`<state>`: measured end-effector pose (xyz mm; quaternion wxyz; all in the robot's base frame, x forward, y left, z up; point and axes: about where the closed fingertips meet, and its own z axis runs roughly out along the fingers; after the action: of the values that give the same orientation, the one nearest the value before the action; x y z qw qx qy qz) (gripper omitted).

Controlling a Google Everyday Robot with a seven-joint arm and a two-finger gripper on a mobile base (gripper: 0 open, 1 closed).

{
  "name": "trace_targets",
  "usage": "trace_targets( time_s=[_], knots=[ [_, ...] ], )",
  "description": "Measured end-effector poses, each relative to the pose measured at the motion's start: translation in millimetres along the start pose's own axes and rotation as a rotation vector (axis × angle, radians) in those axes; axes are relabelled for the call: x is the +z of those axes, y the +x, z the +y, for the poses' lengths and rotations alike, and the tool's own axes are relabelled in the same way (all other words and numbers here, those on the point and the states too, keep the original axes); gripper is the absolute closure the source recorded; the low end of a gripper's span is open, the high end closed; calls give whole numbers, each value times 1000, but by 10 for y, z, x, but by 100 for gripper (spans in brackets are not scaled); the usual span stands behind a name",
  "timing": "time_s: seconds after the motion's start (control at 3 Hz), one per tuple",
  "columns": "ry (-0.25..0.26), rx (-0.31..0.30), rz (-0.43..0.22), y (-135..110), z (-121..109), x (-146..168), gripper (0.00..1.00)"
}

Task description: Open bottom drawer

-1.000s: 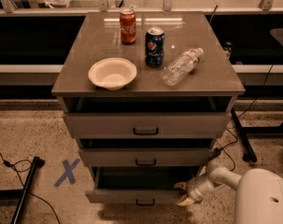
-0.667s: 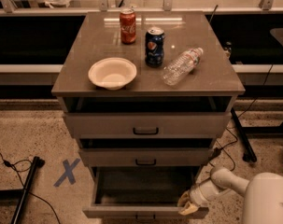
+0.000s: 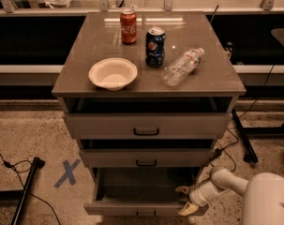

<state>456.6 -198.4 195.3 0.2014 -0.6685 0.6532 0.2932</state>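
Note:
The bottom drawer [image 3: 132, 207] of the grey cabinet is pulled well out toward me, and its plain grey inside [image 3: 141, 185] shows. Its small black handle [image 3: 145, 214] sits at the frame's lower edge. My gripper [image 3: 185, 199] is at the drawer's front right corner, one fingertip inside near the right wall and one at the front panel. My white arm [image 3: 226, 184] comes in from the lower right. The middle drawer [image 3: 146, 157] and top drawer [image 3: 146, 125] above stand slightly out.
On the cabinet top stand a white bowl [image 3: 113, 73], a red can [image 3: 128, 26], a blue can [image 3: 155, 47] and a lying clear bottle [image 3: 181, 66]. A blue X [image 3: 67, 173] marks the floor at left, beside a black pole [image 3: 25, 190]. Cables [image 3: 233, 149] lie at right.
The bottom drawer has slid further out toward me, and my gripper has moved forward with its front right corner.

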Motion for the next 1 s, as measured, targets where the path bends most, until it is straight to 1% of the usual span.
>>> trace_targets(
  time_s=[0.33,0.67,1.0],
  knots=[
    [-4,1,-2,-5,13,24,0],
    [-17,10,-13,-10,20,36,0],
    [31,13,23,-143,-78,-133,18]
  ],
)
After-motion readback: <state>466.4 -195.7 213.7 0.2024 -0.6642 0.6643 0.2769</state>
